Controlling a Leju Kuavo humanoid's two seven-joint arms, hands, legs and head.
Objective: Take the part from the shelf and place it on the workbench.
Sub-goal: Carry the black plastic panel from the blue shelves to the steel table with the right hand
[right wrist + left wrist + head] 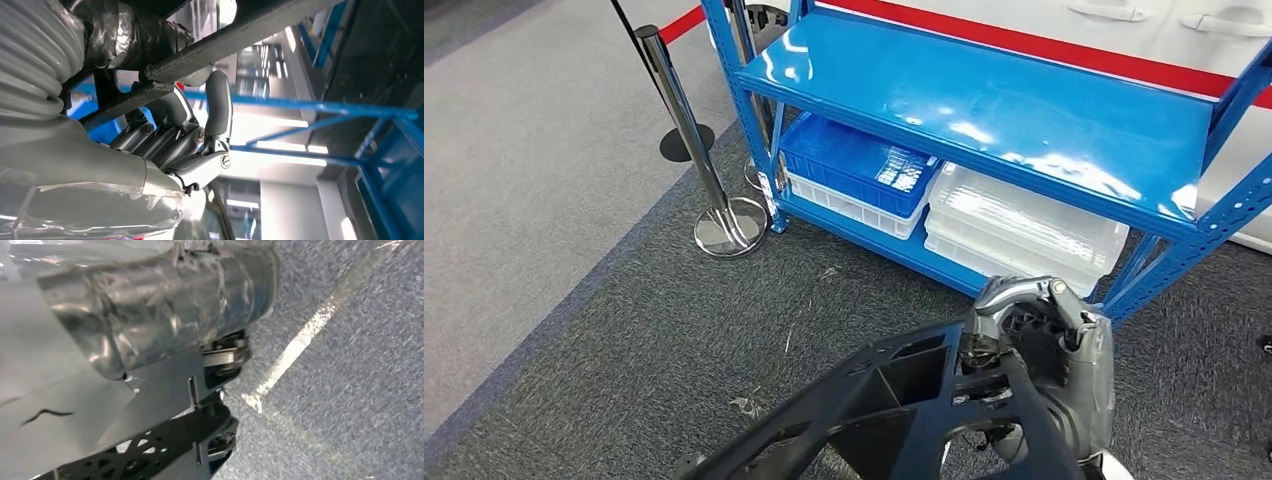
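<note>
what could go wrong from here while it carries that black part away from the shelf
1. The black part is long and sticks out far past the right hand, so its free end could sag or twist in the grasp.
2. The blue shelf is close ahead; a turn could swing the part into its frame.
3. The chrome stanchion stands on the left, within a wide swing.

I'm seeing the black part (874,410) getting cut off by the bottom edge in head view. It's covering only a bit of the right hand (1044,350). From the left wrist view, can't tell what the left hand (222,357) is doing.
</note>
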